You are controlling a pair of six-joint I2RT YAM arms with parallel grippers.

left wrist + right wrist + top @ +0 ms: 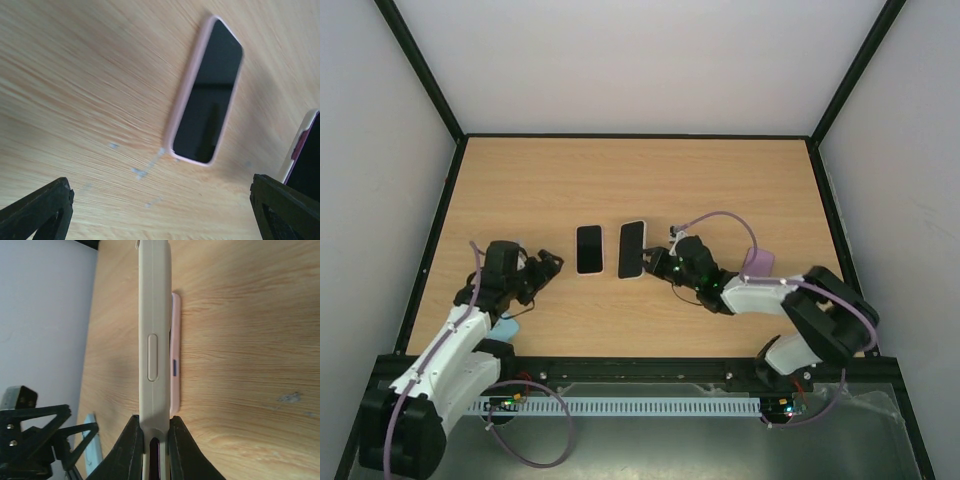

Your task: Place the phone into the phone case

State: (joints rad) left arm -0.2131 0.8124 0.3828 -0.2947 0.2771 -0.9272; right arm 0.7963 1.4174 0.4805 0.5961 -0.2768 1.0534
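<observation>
Phone lies flat on the surface, screen up, near the middle, with nothing holding it. I take the pink-edged slab to be the phone and the cream shell at its 3 o'clock to be the case. The moulded button on the shell's side points that way, though the views do not settle it.

The right gripper is pinching the case by its right long side, at about 4 o'clock from the case's centre. The right wrist view shows the case edge-on, with the phone just beyond it. The case is lifted off the surface.

The left gripper hangs spread wide at the phone's 8 o'clock, apart from it and holding nothing.

The step in hand looks like bringing the two pieces together, and it would go best this way:

- Keep the right pinch on the very rim, so the gripper does not block the cavity.
- Hold the case's open side level and facing up.
- Have the left gripper take the phone across its long edges near the 6 o'clock end, squarely, because the glossy body may slip.
- Line up the long axes of phone and case.
- Seat the far end under the case's lip at 12 o'clock first, then press the near corners down.
- A skewed entry would likely jam a corner on the rim.
</observation>
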